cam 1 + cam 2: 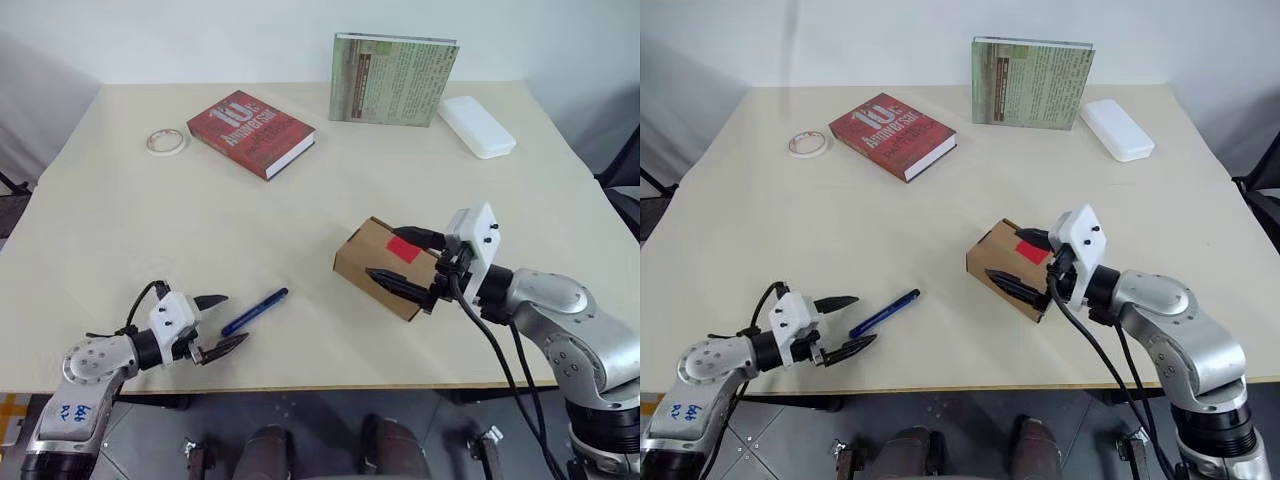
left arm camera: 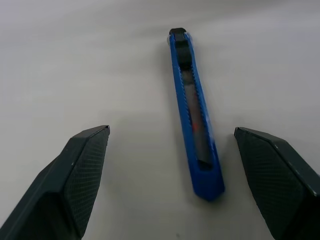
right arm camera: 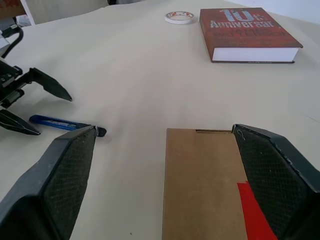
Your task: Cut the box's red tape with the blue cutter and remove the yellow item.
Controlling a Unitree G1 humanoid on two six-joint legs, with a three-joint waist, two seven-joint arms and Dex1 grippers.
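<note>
Left gripper [image 1: 221, 323] open, blue cutter [image 1: 254, 311] just ahead, long axis running away between fingers. Right gripper [image 1: 407, 262] open, above box [image 1: 372, 262].

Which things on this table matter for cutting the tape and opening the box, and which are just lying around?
For the job:
- box, shut
- red tape on its top
- blue cutter, lying on the table
- left gripper, open by the cutter
- right gripper, open at the box

Just lying about:
- red book
- upright green book
- white case
- tape roll
</note>
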